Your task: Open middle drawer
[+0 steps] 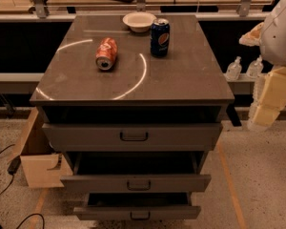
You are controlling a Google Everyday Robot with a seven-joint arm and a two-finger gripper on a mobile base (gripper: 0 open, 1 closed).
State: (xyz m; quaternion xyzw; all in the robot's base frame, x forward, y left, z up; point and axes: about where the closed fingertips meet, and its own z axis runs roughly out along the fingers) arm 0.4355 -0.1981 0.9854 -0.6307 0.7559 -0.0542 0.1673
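The dark grey cabinet (133,82) has three drawers. The middle drawer (136,182) stands pulled out, and its dark tray (136,163) shows behind the flat front with its small black loop handle (138,185). The top drawer (133,136) and the bottom drawer (137,212) also stand out from the cabinet. My gripper (263,117), a cream-coloured part below the white arm (280,30), hangs at the right edge of the view. It is beside the cabinet's right side, higher than the cabinet top, and touches no drawer.
On the cabinet top an orange can (106,54) lies on its side, a blue Pepsi can (159,37) stands upright, and a white bowl (139,21) sits at the back. A cardboard box (35,163) stands left of the cabinet. Clear bottles (233,69) stand at the right. Cables lie on the floor (257,185) at the left.
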